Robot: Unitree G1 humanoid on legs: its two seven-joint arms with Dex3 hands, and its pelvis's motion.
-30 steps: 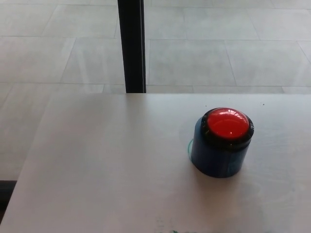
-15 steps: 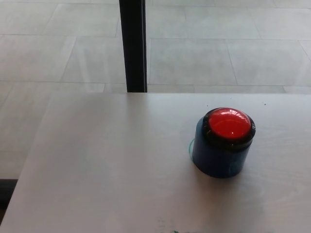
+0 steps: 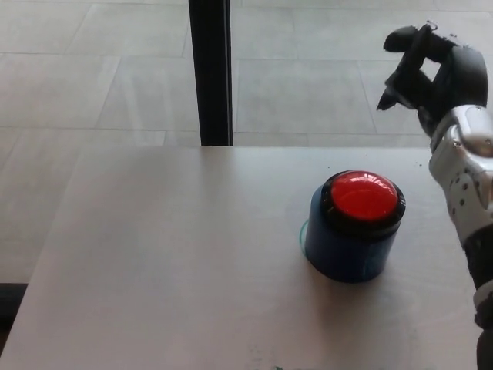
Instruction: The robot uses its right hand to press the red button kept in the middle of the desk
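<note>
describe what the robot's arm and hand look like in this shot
Only the right arm shows. The right hand is matt black with thick, blocky fingers. Below it the forearm is a silver-grey shell with small dark dots like screw holes, turning black near the picture's bottom edge. A small loop of thin wire is visible at the top of the hand.

The right hand (image 3: 435,73) is matte black, built of thick, blocky fingers (image 3: 402,38) with rounded tips and hard-edged segments, a small pale fleck showing on its top edge. Directly below the hand, the wrist and forearm (image 3: 462,173) are cased in glossy silver-grey shells with a rounded collar at the joint and a few small dark dots like screw holes along the casing. Further down from the hand, the arm turns dark again near the picture's lower right edge
</note>
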